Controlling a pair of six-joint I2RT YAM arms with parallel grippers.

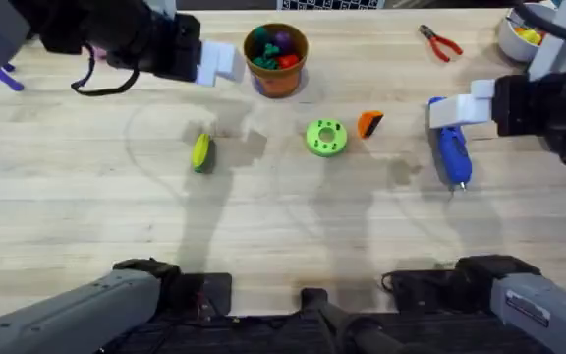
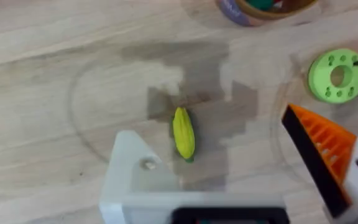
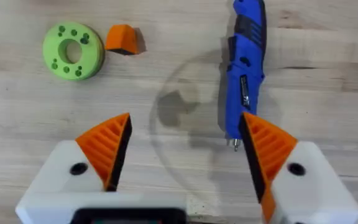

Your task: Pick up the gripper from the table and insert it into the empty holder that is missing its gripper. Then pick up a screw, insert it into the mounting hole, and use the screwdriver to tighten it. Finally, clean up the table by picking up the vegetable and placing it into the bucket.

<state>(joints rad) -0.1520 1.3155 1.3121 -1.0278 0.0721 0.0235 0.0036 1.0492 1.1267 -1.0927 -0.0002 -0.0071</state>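
The orange piece lies on the table just beside a green holed disc. The right tool hangs spread wide, released, near the blue screwdriver. The left tool, with one bare holder, hovers above the vegetable; whether it is clenched I cannot tell. Red pliers lie far off.
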